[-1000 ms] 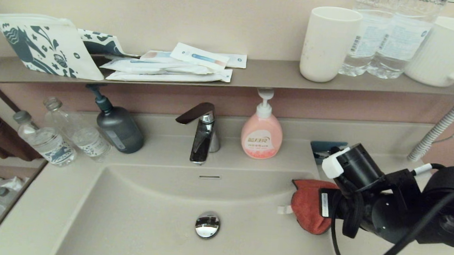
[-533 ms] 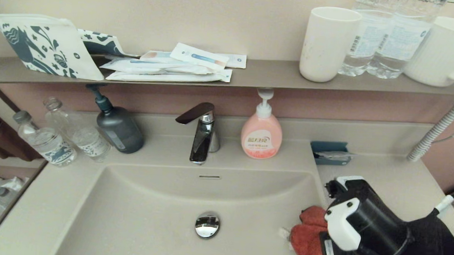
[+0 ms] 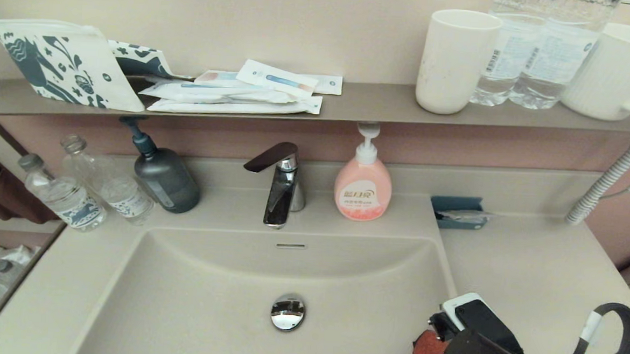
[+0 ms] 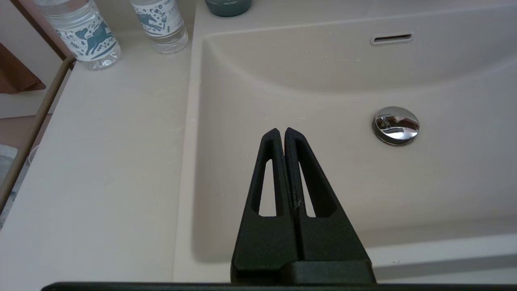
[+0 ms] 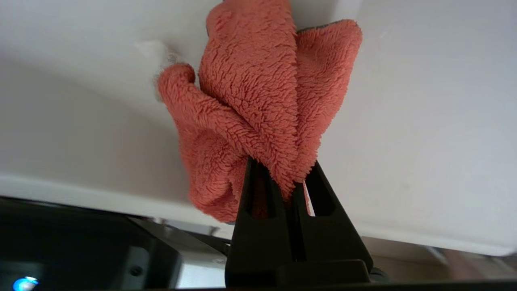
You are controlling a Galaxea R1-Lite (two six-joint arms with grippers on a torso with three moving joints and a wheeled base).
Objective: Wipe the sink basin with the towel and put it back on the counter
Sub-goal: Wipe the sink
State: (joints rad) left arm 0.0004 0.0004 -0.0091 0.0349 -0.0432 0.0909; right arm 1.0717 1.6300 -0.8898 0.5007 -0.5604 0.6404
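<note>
You can read little here: the pink soap bottle [image 3: 363,186] behind the basin [image 3: 190,300] carries a white label with orange-brown Chinese characters, too small to make out. The two water bottles [image 4: 95,30] on the left counter [image 4: 101,169] wear white labels printed with blue horses, and the sachets [image 3: 233,94] on the shelf [image 3: 372,107] have print you cannot read.

Your right gripper [image 5: 291,178] pinches the towel [image 5: 258,105] between its fingers; the cloth bunches beyond the tips against the pale basin wall. In the head view only a scrap of towel [image 3: 425,351] shows at the basin's near right corner, beside the right arm.

Half a second ago the arm stood higher in that view and more towel showed; both have slid toward the near edge, uncovering the counter by the blue holder [image 3: 459,211].

Your left gripper [image 4: 281,135] hangs over the basin's left part, fingers pressed together, holding nothing, the drain plug [image 4: 396,125] off to one side.
</note>
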